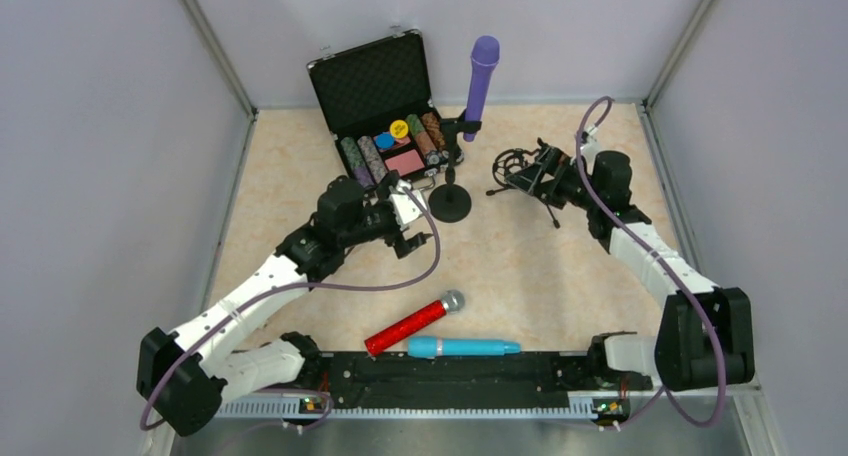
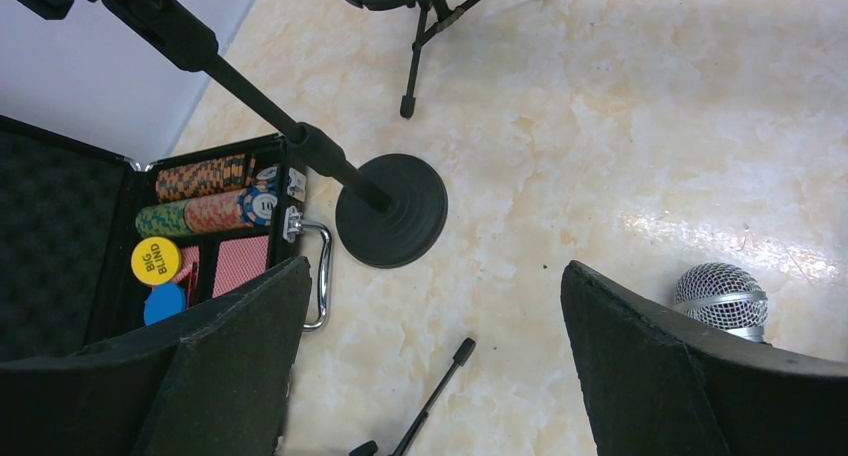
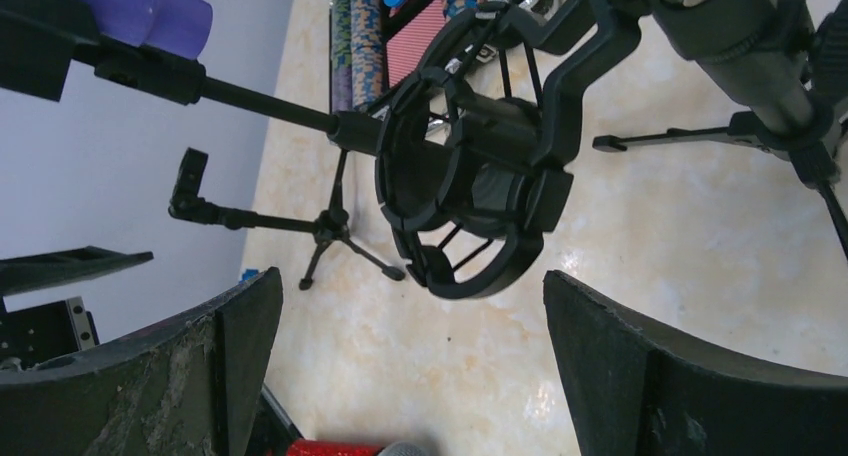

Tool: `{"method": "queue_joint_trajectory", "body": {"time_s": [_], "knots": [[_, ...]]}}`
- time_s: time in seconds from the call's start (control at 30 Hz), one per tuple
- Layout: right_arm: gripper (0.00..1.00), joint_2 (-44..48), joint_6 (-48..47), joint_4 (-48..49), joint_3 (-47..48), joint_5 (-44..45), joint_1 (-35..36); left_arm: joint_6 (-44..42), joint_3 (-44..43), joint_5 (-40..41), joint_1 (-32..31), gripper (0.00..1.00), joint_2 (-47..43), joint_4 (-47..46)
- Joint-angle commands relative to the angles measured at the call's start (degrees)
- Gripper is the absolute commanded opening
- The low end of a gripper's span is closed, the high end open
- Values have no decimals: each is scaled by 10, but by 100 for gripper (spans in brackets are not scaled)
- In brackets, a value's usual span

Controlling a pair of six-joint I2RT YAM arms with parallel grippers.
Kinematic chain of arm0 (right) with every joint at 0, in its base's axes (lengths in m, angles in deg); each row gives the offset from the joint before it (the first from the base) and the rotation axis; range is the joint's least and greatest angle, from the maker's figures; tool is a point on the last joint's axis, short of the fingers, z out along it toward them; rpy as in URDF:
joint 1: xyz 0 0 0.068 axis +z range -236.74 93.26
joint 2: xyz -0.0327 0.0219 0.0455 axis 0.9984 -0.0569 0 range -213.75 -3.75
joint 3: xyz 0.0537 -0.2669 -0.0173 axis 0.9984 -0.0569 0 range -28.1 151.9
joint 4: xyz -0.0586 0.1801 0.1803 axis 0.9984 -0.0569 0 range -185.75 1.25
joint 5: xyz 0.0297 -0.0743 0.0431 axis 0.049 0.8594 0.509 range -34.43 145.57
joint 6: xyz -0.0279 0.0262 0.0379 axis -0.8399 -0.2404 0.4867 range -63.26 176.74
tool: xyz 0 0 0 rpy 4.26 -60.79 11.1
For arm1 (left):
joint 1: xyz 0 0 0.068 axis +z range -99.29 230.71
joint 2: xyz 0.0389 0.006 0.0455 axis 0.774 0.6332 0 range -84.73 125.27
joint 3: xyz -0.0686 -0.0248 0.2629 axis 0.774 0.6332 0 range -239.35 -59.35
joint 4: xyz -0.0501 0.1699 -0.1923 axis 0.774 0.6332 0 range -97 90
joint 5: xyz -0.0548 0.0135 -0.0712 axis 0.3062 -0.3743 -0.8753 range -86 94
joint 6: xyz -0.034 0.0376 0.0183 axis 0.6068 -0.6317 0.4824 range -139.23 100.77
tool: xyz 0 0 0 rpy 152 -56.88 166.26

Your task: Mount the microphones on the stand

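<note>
My left jaws and right jaws hung wide open and empty, the glittery red microphone [image 1: 413, 323] and light blue microphone [image 1: 462, 347] lay on the desk [image 1: 560, 266], the purple microphone [image 1: 481, 76] stood mounted, and I judged the right jaws might topple the light black tripod shock-mount [image 1: 517, 166] close by.

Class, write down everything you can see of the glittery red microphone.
The glittery red microphone is a slim stick with a sparkly red body and a rounded silver mesh head. It lies flat on the marbled table, diagonally, with its head pointing away from the arm bases and rightward. Its tail end lies near the left end of the light blue microphone; whether they touch is unclear. Nothing grips it.
</note>
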Motion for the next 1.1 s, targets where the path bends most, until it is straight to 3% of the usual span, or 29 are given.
{"method": "queue_joint_trajectory", "body": {"time_s": [0.0,0.37,0.63,0.77,0.83,0.97,1.07], "knots": [[99,-30,62,120,-4,-26,-5,-12,8,-2,-5,99,-16,-34],[98,-156,147,260,4,-49,-6,-34,11,1,-12,95,-20,-23],[89,-168,169,318,-9,-48,-7,-41,15,2,-11,93,-25,-25],[78,-187,198,356,-15,-57,-6,-42,15,2,-13,91,-29,-22],[62,-201,215,380,-15,-68,-6,-44,15,4,-14,91,-31,-20],[42,-224,277,477,-38,-82,-6,-59,14,22,-22,90,-33,-7],[38,-225,300,508,-53,-90,-6,-67,16,36,-28,89,-34,-4]]}}
